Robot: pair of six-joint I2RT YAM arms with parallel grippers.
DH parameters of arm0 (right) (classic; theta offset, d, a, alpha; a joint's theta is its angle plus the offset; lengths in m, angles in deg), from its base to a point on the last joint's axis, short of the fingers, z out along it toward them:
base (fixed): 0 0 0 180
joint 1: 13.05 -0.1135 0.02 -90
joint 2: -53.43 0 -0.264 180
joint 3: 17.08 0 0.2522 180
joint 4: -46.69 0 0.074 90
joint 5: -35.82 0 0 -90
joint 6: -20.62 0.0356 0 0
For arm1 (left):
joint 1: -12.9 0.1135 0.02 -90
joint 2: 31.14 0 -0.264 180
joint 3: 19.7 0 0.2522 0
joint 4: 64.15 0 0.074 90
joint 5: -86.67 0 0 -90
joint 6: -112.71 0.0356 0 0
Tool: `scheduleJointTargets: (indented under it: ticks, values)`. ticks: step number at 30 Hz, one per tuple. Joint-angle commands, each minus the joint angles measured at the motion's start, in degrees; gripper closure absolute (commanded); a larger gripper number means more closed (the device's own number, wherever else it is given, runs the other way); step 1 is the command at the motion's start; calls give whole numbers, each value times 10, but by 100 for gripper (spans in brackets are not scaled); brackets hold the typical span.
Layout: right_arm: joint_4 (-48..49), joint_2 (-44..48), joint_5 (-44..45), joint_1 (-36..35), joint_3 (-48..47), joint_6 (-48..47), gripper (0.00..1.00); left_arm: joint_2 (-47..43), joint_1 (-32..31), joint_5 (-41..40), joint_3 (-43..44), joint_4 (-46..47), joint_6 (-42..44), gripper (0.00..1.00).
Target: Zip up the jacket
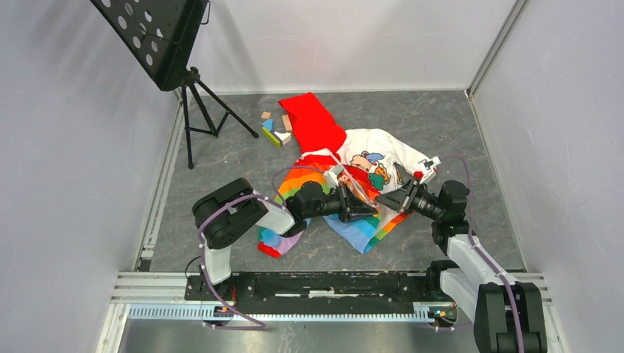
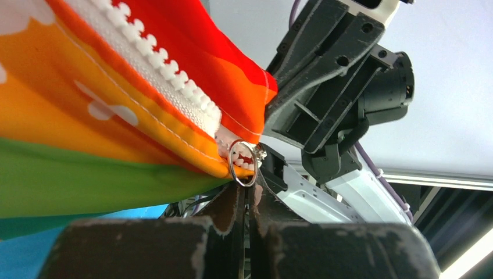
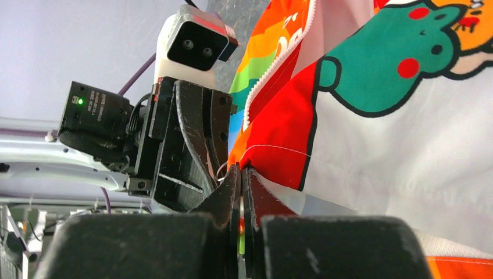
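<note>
Mid-table, jacket (image 1: 371,149) lies hood far, hem near, left gripper (image 2: 247,195) and right gripper (image 3: 241,185) jaws clenched on it.

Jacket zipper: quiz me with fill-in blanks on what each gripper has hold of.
The left gripper pinches the silver ____ of the white zipper. The right gripper is shut on the ____ fabric edge of the rainbow-striped child's jacket. Small coloured wooden blocks lie beside its red ____.
Missing: ring; red; hood.

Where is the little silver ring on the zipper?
In the left wrist view, the silver ring sits mid-frame at the bottom end of the white zipper, nipped at the left gripper's fingertips.
</note>
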Motion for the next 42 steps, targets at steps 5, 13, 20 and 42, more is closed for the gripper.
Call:
scheduleJointTargets:
  ticks: [5, 13, 20, 42]
  values:
    - [64, 26, 19, -23, 46, 61, 100, 21, -18, -11, 40, -23, 40, 98]
    - [65, 40, 39, -21, 66, 65, 100, 48, -23, -24, 38, -64, 51, 98]
    - [-39, 41, 73, -19, 66, -24, 100, 89, -23, -23, 34, -42, 37, 98]
    - [87, -13, 77, -21, 144, 42, 100, 95, -24, -8, 81, -35, 39, 98]
